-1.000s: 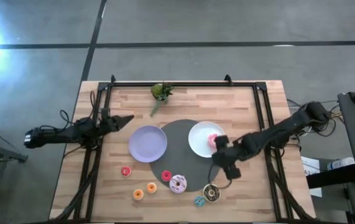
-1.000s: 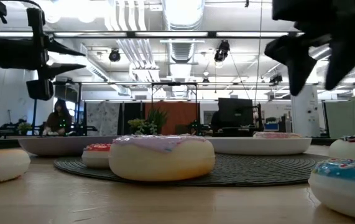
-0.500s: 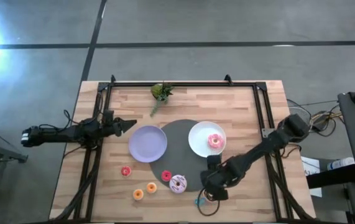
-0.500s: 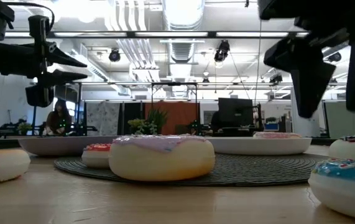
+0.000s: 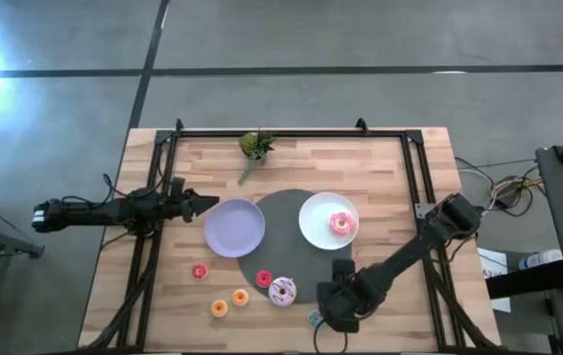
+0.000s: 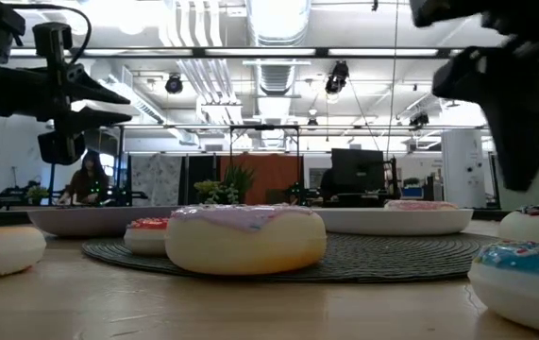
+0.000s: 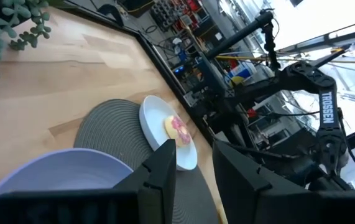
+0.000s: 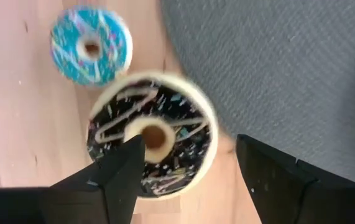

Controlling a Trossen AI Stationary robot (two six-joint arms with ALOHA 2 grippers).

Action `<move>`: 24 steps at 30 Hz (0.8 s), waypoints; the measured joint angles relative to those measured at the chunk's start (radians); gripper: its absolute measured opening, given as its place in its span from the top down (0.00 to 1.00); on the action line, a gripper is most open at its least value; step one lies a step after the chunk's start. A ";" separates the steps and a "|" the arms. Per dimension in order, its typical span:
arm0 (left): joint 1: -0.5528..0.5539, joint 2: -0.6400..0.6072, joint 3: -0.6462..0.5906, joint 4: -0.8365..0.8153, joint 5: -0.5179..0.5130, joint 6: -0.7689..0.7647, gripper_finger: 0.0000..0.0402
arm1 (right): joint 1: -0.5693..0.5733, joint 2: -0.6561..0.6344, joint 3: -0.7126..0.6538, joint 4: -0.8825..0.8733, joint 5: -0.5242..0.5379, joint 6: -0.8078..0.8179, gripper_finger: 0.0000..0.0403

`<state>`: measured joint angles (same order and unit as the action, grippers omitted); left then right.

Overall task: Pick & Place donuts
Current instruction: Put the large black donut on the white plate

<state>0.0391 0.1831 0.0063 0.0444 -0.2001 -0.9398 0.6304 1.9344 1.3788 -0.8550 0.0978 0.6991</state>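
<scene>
My right gripper [image 5: 335, 306] is open over the brown dark-frosted donut [image 8: 152, 140] by the table's near edge. In the right wrist view one finger [image 8: 118, 177] shows over the donut's hole and the other [image 8: 276, 180] past its rim. The teal donut [image 8: 91, 45] lies beside it. A pink donut [image 5: 340, 223] sits on the white plate [image 5: 313, 219]. The pink-white frosted donut [image 5: 282, 291] and a red one [image 5: 264, 279] lie on the dark mat [image 5: 286, 237]. Another red donut [image 5: 199, 271] and two orange ones [image 5: 219, 308] lie on the wood. My left gripper [image 5: 197, 204] is open and held above the table, left of the lavender plate [image 5: 235, 228].
A small green plant [image 5: 253, 146] stands near the table's far edge. A black frame rail [image 5: 291, 132] runs along the far edge and both sides. Bare wood shows between the plant and the plates and at the far right.
My right gripper has moved from the white plate toward the table's near edge and down, and now covers the brown donut in the high view. The pink donut has stayed on the white plate. My left gripper has moved a little right, toward the lavender plate.
</scene>
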 joint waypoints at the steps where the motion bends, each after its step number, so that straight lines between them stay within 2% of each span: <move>1: 0.000 0.001 0.000 0.000 0.000 0.000 0.80 | 0.000 0.007 -0.004 -0.005 -0.011 0.004 0.39; 9: 0.000 0.003 0.000 0.000 -0.001 -0.001 0.80 | -0.009 0.046 -0.006 0.006 -0.031 0.004 0.43; 14: 0.000 0.003 0.000 0.000 -0.002 -0.002 0.80 | -0.018 0.046 -0.024 0.020 -0.048 0.004 0.50; 17: 0.000 0.003 0.000 0.000 -0.002 -0.002 0.80 | -0.022 0.044 -0.028 0.033 -0.066 0.007 0.60; 24: 0.000 0.003 0.000 0.001 -0.003 -0.002 0.80 | -0.035 -0.005 -0.020 0.014 -0.067 0.008 0.93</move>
<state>0.0391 0.1860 0.0063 0.0452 -0.2028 -0.9421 0.5957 1.9291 1.3584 -0.8407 0.0312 0.7073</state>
